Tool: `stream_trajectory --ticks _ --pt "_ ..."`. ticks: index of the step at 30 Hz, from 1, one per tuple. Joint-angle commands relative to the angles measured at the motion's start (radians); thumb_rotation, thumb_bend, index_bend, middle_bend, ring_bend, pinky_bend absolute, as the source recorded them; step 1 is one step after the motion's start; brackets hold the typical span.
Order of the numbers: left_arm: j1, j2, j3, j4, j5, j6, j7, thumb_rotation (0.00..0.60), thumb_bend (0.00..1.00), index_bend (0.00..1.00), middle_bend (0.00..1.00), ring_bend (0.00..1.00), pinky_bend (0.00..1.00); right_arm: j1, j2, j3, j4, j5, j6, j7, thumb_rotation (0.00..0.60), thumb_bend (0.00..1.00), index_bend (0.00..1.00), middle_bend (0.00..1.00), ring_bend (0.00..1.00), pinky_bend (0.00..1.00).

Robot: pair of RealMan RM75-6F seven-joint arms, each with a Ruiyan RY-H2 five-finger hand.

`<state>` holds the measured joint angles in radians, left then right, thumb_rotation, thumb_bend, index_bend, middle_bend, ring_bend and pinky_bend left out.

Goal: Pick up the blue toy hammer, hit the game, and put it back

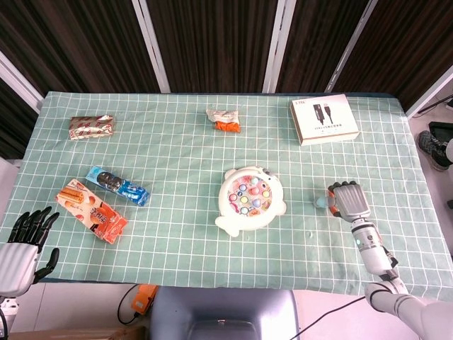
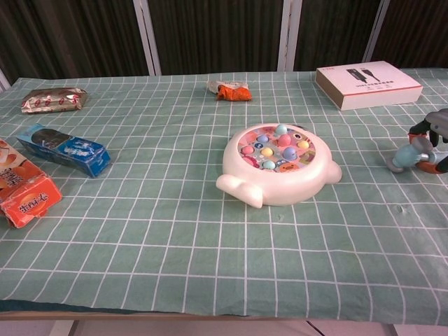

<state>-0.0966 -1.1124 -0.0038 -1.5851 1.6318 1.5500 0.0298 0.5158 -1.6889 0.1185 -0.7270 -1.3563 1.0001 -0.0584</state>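
My right hand curls over the blue toy hammer at centre right, right of the game (whether I truly grip it, I cannot tell). A shallow hold could let it slip.

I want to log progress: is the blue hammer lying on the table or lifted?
Cannot tell. The right hand covers the hammer, with only its head visible.

The tablecloth is pale green with a white grid. The game is white with pastel pink, blue and yellow pegs. Under the grey right hand's dark fingers, the hammer is light blue with orange.
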Motion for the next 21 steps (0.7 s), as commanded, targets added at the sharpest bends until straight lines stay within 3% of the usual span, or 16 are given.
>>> stream_trajectory --ticks 1,21 --pt "0.000 0.000 0.000 0.000 0.000 0.000 0.000 0.600 0.48 0.01 0.00 0.00 0.01 0.000 0.000 0.001 0.000 0.002 -0.002 -0.001 0.600 0.47 0.66 0.56 0.47 0.52" --pt "-0.001 0.000 0.000 -0.001 -0.001 -0.002 0.001 0.600 0.48 0.01 0.00 0.00 0.01 0.000 0.002 0.020 0.008 0.032 -0.025 -0.026 0.600 0.43 0.57 0.49 0.46 0.51"
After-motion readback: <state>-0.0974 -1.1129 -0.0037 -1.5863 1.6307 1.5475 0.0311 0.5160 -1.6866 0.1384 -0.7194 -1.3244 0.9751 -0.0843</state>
